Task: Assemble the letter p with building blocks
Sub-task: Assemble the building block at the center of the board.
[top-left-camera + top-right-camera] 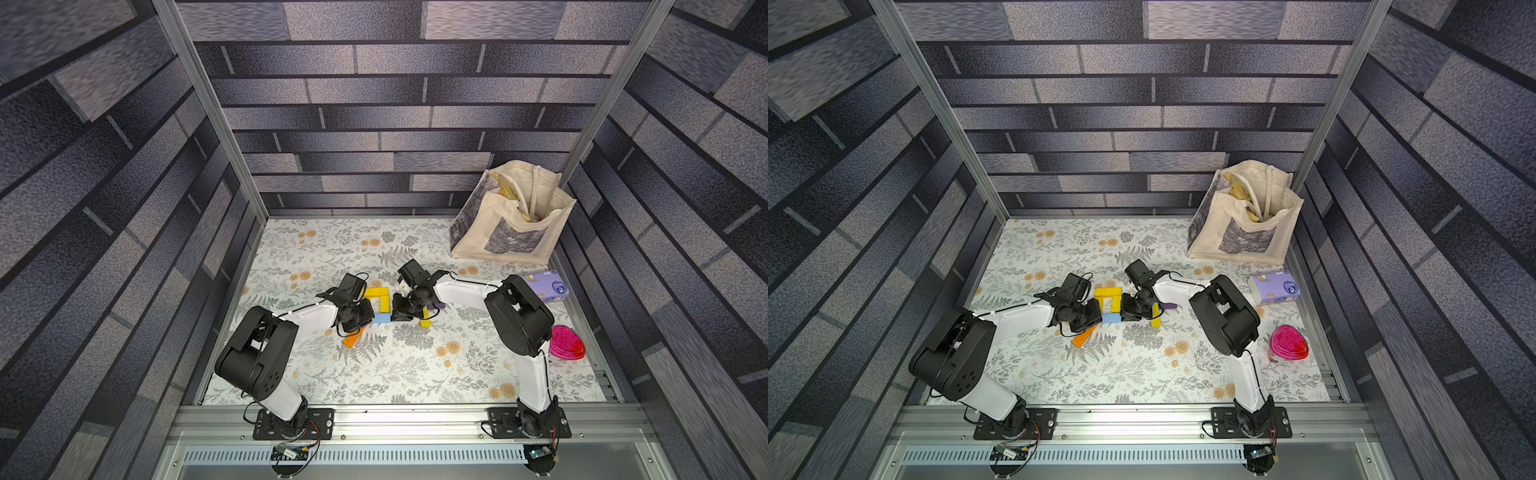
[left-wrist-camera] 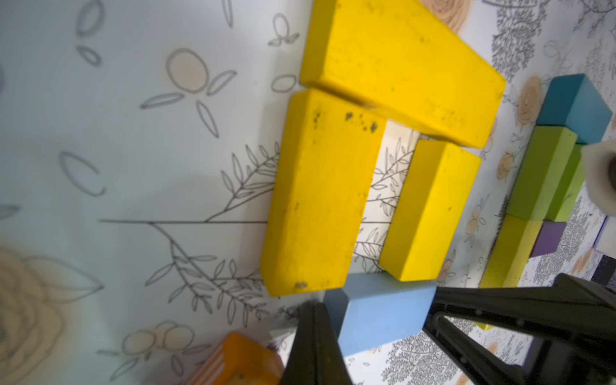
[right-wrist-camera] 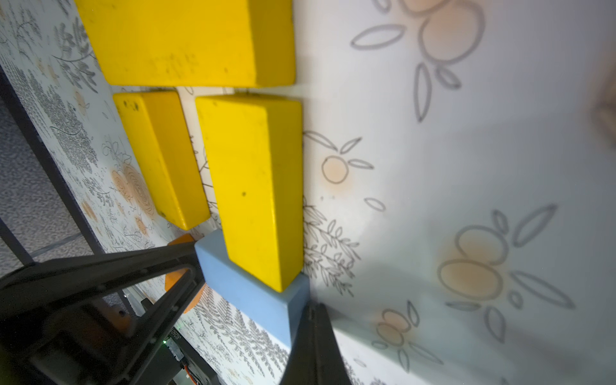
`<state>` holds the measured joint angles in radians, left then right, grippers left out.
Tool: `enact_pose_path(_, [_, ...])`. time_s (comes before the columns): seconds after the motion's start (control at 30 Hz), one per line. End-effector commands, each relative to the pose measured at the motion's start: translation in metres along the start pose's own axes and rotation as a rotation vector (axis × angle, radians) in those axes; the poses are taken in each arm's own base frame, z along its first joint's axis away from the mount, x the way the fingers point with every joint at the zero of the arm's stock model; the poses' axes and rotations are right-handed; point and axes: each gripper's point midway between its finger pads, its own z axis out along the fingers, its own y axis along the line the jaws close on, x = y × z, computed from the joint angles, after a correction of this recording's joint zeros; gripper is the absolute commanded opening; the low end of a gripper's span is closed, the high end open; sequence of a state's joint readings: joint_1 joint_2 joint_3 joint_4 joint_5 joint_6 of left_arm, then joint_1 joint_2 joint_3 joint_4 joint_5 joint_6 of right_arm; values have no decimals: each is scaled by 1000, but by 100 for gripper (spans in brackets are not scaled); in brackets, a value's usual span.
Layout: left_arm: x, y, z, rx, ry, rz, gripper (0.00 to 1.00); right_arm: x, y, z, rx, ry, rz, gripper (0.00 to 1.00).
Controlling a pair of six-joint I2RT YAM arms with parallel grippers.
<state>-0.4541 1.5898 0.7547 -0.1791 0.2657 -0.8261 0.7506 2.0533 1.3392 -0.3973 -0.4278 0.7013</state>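
Top views: yellow blocks [image 1: 376, 291] arched at frame centre, light blue block [image 1: 381, 318] just below closing loop. Wrist views: between left gripper [image 2: 375, 300] and right gripper [image 3: 253, 276]. Stem likely not yet built.

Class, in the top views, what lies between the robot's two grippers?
The light blue block: both top views show it between the left gripper and the right gripper, and each wrist view shows that gripper shut beside it.
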Motion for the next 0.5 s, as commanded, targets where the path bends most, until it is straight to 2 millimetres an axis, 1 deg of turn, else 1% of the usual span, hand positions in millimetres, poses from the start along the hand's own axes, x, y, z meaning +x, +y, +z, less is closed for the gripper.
enact_pose_path(0.0, [16, 4, 9, -7, 80, 16, 0, 1, 2, 15, -7, 21, -19, 0])
enact_pose_path(0.47, [15, 6, 9, -8, 82, 8, 0, -1, 4, 18, -11, 26, -17, 0])
